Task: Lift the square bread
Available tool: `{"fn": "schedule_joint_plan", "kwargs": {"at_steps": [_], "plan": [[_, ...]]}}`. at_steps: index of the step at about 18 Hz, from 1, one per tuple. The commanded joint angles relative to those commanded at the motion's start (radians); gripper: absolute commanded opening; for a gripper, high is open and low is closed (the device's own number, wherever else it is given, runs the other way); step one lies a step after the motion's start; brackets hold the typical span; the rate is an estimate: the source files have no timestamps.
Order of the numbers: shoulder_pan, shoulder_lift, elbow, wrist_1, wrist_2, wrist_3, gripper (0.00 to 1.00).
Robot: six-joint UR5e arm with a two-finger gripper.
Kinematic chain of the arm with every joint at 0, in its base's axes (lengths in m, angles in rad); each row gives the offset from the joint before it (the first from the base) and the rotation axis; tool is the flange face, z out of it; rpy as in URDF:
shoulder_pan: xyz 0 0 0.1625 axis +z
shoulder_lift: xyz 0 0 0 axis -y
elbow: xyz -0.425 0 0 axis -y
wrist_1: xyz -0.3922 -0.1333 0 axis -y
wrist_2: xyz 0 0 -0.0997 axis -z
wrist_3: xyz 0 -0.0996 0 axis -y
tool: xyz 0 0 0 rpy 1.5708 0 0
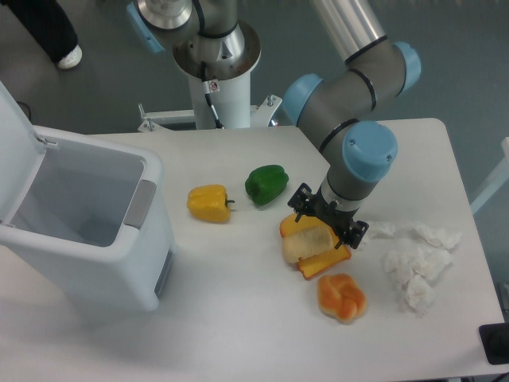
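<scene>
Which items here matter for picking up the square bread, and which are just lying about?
In play: square bread; gripper, right over it.

Lying about: round bun; yellow pepper; green pepper; crumpled tissues; white bin.
</scene>
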Motion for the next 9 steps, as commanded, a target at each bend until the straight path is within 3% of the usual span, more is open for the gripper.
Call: {"fn": "schedule_joint_plan", "kwargs": {"at_steps": [3,6,9], "plan": [[0.0,-0.012,0.0,0.014,0.024,0.04,1.0],[-0.003,-0.037,-0.006,0.017,0.152,0.058,1.0],[-0.005,-0.043,-0.006,0.022,0.152,0.058,1.0]]}}
